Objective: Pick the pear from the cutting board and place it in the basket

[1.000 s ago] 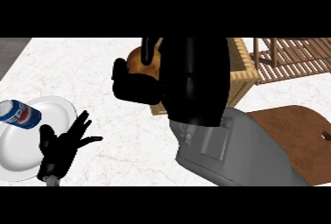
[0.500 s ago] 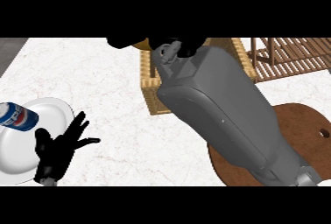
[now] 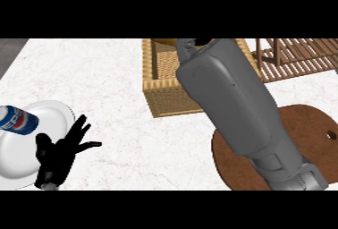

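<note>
Right now the right forearm [image 3: 231, 107] stretches diagonally over the woven basket [image 3: 158, 91]; the right hand [image 3: 191, 43] is mostly cut off at the top edge, so can't tell if it's clenched or released. Pear isn't clearly visible, only a yellowish sliver beside that hand over the basket. Round brown cutting board [image 3: 310, 129] sits partly under the arm. Left hand [image 3: 59, 154] rests open, fingers spread, next to a white plate [image 3: 40, 134] carrying a blue can [image 3: 16, 120]. Wooden slatted rack [image 3: 297, 58] at far right on the white marble surface [image 3: 99, 76].
</note>
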You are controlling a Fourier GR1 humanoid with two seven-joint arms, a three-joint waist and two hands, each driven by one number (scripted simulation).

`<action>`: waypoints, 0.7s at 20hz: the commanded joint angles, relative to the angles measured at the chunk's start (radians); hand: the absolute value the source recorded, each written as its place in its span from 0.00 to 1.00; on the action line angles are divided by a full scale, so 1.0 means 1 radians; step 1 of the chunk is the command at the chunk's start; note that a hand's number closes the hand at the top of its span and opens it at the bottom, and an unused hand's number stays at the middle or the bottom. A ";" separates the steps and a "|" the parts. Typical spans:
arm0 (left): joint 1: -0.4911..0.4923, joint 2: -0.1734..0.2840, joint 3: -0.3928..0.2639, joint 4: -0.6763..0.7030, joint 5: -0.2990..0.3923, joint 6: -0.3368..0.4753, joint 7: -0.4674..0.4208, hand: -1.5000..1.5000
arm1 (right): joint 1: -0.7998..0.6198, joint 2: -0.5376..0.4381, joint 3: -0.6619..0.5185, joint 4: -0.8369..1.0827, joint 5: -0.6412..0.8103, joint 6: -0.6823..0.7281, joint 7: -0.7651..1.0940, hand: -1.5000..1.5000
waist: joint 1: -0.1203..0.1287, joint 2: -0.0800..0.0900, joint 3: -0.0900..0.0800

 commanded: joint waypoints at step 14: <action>0.096 -0.023 -0.023 0.048 -0.049 0.021 0.026 0.50 | 0.080 -0.054 0.034 0.269 0.033 -0.057 -0.128 1.00 | -0.015 0.000 -0.012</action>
